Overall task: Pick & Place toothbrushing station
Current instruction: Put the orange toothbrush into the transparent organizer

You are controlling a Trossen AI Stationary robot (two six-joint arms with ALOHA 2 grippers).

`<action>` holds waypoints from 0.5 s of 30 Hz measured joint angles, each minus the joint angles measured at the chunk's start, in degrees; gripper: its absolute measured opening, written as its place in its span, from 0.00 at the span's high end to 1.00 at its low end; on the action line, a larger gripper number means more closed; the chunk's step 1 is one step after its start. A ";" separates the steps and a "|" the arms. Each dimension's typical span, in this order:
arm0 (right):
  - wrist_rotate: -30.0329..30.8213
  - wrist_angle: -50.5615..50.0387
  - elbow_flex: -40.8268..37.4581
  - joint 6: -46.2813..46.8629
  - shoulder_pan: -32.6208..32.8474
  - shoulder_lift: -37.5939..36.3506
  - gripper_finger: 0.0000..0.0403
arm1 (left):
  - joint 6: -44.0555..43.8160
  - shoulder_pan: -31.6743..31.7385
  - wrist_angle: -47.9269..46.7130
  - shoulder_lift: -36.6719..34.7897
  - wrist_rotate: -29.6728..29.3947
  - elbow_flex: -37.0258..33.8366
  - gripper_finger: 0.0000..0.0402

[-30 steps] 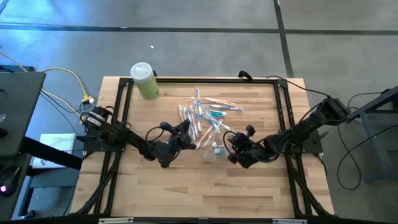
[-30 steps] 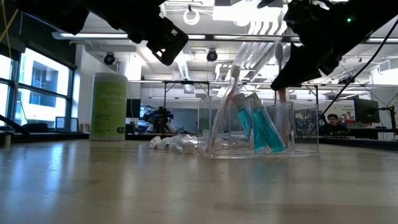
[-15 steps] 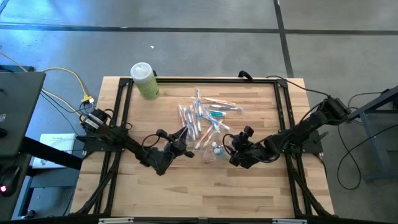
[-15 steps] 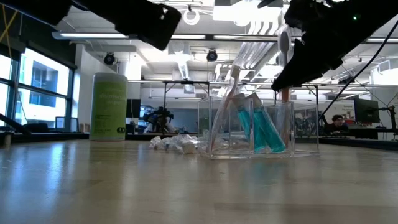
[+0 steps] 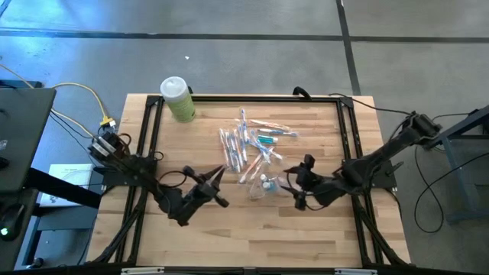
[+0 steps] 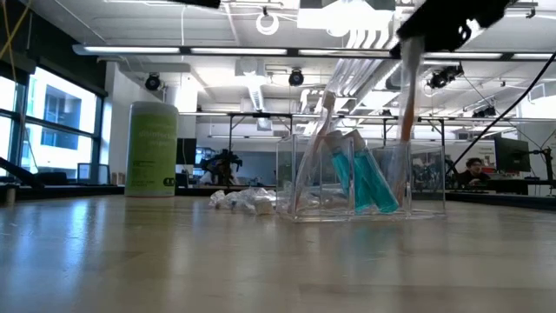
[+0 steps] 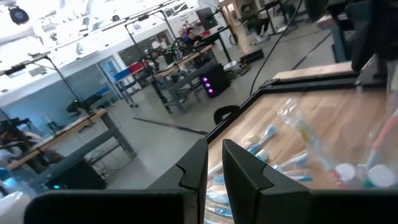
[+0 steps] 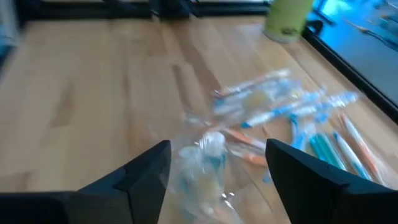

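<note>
The right gripper (image 5: 299,186) hovers just beside the small see-through plastic holder (image 5: 263,186) near the middle of the wooden tabletop (image 5: 229,237). Its jaws stand wide apart with nothing between them: the right wrist view looks past two well-separated dark fingers (image 8: 149,171) straight at the holder (image 8: 205,168), which sits free in the gap beyond them, untouched.

The left gripper (image 5: 216,179) hangs over the tabletop to the left of the holder, its tip near the loose pile of thin clear-white toothbrush-like sticks with teal and orange parts (image 5: 248,141). The left wrist view shows its two dark fingers (image 7: 196,171) drawn narrow, only a slim slit between them, and nothing caught there.

The pile lies spread on the tabletop just behind the holder, between it and the light-green bottle with a white cap (image 5: 178,98), which stands upright well apart at the far left corner.

The low view gives what the overhead one cannot: the holder (image 6: 365,178) stands upright with several compartments, teal tubes with white caps leaning tilted inside it and one orange-stemmed stick (image 6: 405,113) rising nearly upright at its right end, its top reaching up to a dark arm part at the picture's upper edge. Whether that part touches the stick cannot be told. The bottle (image 6: 152,148) shows there at the left. The overhead view alone shows both arms and the black frame (image 5: 149,130) edging the tabletop.
</note>
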 joint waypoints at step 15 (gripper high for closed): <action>7.61 5.96 1.50 -23.01 -0.35 -11.90 0.37 | 3.80 -5.69 -12.26 -16.77 0.16 0.00 0.90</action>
